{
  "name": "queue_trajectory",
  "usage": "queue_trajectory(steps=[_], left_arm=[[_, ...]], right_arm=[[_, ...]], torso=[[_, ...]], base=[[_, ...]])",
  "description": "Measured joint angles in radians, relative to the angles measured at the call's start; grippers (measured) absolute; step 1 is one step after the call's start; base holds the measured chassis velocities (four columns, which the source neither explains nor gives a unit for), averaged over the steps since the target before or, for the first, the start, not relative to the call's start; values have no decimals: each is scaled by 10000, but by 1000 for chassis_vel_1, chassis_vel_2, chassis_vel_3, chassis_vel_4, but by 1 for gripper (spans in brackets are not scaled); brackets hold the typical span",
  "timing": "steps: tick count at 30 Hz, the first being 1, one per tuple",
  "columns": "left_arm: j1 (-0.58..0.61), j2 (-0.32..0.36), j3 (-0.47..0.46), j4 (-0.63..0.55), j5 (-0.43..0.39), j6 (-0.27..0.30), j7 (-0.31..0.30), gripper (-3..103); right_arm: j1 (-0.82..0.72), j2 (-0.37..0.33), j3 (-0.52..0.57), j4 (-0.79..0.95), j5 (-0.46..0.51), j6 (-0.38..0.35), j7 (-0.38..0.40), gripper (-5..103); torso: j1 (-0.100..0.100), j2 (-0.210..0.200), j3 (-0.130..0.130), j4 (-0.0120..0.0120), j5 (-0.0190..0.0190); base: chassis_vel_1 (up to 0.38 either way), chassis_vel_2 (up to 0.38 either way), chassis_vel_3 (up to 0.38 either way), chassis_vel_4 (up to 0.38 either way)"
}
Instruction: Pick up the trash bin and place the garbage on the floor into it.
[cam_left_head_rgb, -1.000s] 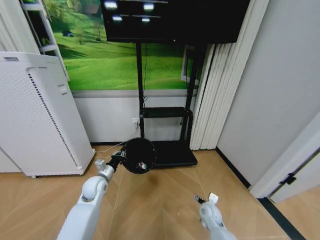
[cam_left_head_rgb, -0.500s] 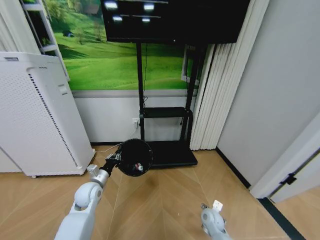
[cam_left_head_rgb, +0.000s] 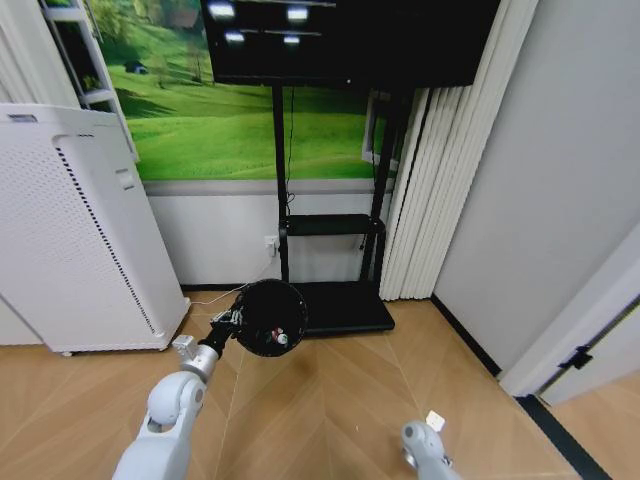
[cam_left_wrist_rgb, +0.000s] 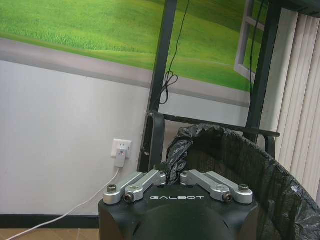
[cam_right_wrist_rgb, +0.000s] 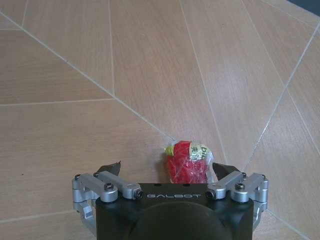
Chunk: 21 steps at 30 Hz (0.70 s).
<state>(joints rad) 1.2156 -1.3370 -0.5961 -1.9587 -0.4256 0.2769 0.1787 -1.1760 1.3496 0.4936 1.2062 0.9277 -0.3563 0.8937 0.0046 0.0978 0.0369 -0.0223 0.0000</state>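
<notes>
While the left arm reaches forward, its pincer (cam_left_wrist_rgb: 177, 176) clamps the rim of the small round black trash bin (cam_left_head_rgb: 271, 317) — held aloft, mouth tilted toward the camera; the right pincer (cam_right_wrist_rgb: 167, 170), low, gapes around a crumpled red-and-white scrap (cam_right_wrist_rgb: 187, 162) on the tan herringbone wood floor (cam_right_wrist_rgb: 100, 65).

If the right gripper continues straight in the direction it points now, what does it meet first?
Most likely the red crumpled scrap lying on the wood floor. The right gripper is open, pointing down, and the scrap sits between its fingertips. The remaining gap is hard to judge.
</notes>
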Motion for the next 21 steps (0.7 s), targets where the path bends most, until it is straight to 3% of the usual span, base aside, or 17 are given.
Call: queue_trajectory(steps=[17, 21], left_arm=[[-478, 215, 310, 81, -120, 221, -238, 7], [-566, 289, 352, 126, -152, 256, -247, 7]], right_arm=[[220, -198, 128, -1144, -124, 598, -598, 102], [306, -168, 123, -1289, -212, 777, -635, 88]], torso=[[0, 1, -1, 0, -5], [-1, 2, -2, 5, -9]], base=[[0, 0, 0, 0], [0, 0, 0, 0]])
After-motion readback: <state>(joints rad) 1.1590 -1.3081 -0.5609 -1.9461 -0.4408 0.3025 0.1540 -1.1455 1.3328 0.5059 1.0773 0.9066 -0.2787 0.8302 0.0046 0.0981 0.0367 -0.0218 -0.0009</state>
